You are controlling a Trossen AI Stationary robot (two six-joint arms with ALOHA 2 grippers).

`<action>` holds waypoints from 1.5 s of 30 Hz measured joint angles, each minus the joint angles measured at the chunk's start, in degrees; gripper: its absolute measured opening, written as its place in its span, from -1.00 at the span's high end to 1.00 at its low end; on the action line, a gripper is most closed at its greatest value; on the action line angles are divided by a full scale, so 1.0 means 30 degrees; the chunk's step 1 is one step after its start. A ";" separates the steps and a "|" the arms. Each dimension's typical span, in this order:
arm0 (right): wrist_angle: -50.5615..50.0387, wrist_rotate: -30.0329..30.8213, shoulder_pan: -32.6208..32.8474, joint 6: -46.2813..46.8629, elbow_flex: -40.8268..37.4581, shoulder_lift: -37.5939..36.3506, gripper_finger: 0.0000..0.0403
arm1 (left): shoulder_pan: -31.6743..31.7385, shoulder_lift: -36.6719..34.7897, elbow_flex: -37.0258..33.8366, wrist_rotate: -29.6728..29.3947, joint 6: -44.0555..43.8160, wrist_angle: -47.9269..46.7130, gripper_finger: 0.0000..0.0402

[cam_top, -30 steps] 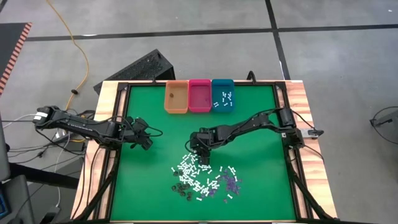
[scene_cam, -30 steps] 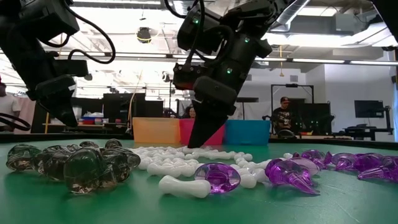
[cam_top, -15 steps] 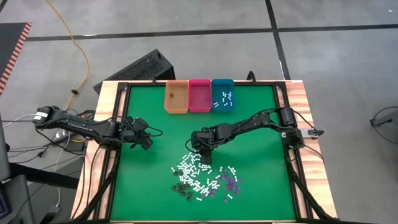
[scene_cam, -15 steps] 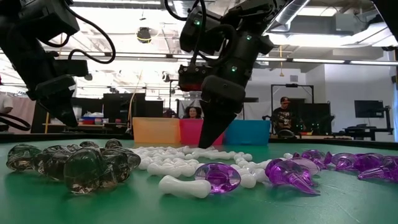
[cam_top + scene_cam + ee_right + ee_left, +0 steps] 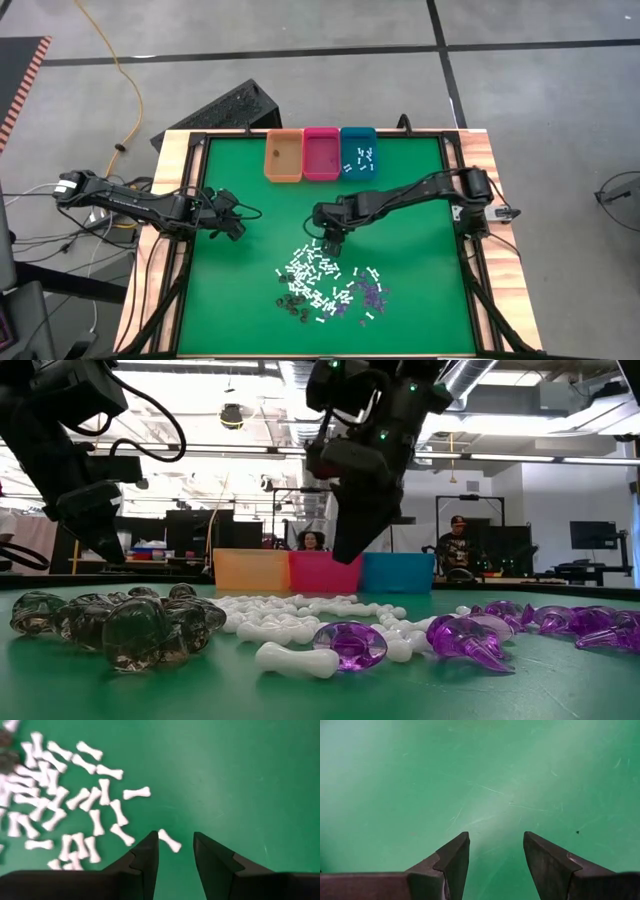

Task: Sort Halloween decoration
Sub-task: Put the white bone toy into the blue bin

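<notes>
Since a second ago, right gripper (image 5: 332,243) has lifted above the far edge of the scattered tiny plastic Halloween decoration pieces (image 5: 330,285) on the green table mat (image 5: 420,290); its jaws stand apart, holding nothing. Left gripper (image 5: 228,228) hovers partly open over bare mat, well left of the pile.

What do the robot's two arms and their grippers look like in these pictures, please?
Both arms are dark, nearly black, jointed links with black cables looping alongside. The left gripper and the right gripper each end in two dark, wedge-shaped fingers that taper to a point, with a stepped notch on the outer edges. In the low view, small green indicator lights glow on the right arm's wrist housing.
</notes>
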 joint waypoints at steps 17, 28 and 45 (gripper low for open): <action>0.0456 -0.1575 0.0033 -0.9352 0.0043 0.0659 0.25 | 0.0000 0.0005 0.0000 -0.0303 0.0100 0.0002 0.11; 0.0311 -0.1782 -0.0082 -1.0121 0.0005 0.1704 0.25 | -0.0003 0.0015 0.0007 -0.0341 0.0364 0.0062 0.11; 0.0320 -0.2084 -0.0466 -1.0256 0.0083 0.2162 0.25 | -0.0007 0.0014 0.0007 -0.0434 0.0350 0.0073 0.11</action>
